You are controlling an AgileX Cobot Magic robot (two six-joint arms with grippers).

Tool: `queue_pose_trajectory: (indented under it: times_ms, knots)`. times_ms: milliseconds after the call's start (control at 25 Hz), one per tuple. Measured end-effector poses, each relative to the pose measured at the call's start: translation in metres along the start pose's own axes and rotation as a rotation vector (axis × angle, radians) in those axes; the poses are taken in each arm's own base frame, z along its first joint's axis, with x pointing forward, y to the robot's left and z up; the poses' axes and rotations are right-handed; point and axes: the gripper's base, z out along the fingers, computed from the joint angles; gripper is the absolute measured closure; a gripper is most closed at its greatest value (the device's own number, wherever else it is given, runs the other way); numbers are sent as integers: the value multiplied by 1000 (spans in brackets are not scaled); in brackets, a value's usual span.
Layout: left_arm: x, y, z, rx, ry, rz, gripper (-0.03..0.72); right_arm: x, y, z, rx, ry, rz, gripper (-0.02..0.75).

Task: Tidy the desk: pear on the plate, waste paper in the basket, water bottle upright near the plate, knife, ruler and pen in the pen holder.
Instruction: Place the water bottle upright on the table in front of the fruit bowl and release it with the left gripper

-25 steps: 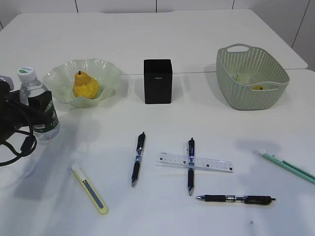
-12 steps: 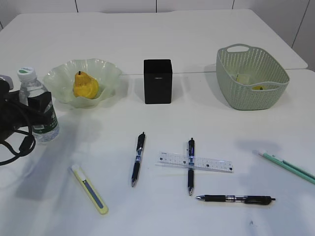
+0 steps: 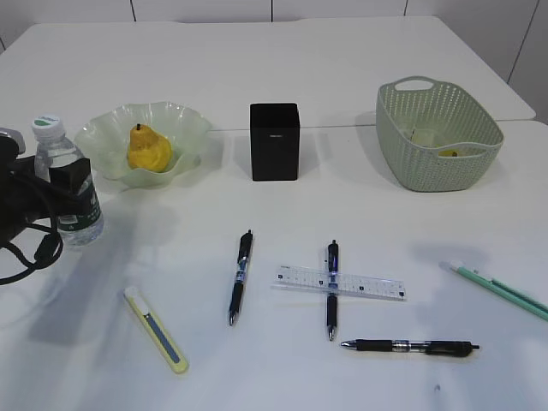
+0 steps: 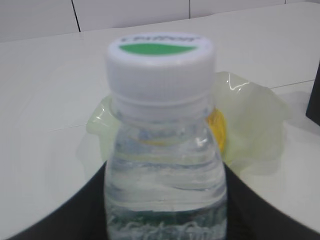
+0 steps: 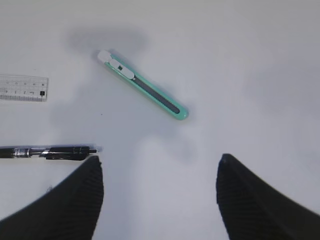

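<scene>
Water bottle (image 3: 65, 184) stands upright left of the plate (image 3: 184, 128), pinched by the left gripper (image 3: 60, 193), having stayed in place; placement looks nearly finished. Right gripper (image 5: 160, 175) hovers spread above the green knife (image 5: 145, 87).

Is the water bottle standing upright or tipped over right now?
Upright: the water bottle stands cap up beside the plate, between the left gripper's fingers.

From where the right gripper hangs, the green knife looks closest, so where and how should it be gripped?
Probably mid-body, from straight above. The green knife lies flat and alone on the table, slanting from its white end to its green tip, nothing touching it. The open right gripper should turn so its fingers close across the narrow width, not along the length.
</scene>
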Motion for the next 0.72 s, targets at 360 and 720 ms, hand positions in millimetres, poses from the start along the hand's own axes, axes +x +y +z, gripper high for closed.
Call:
queue_pose_trajectory:
  times_ms: [360,720]
  knots:
    - [-15,1,-3,-2,-13,4,351,0,0,0,0,0,0,187]
    - [-16,1,-3,-2,-16,4,351,0,0,0,0,0,0,186]
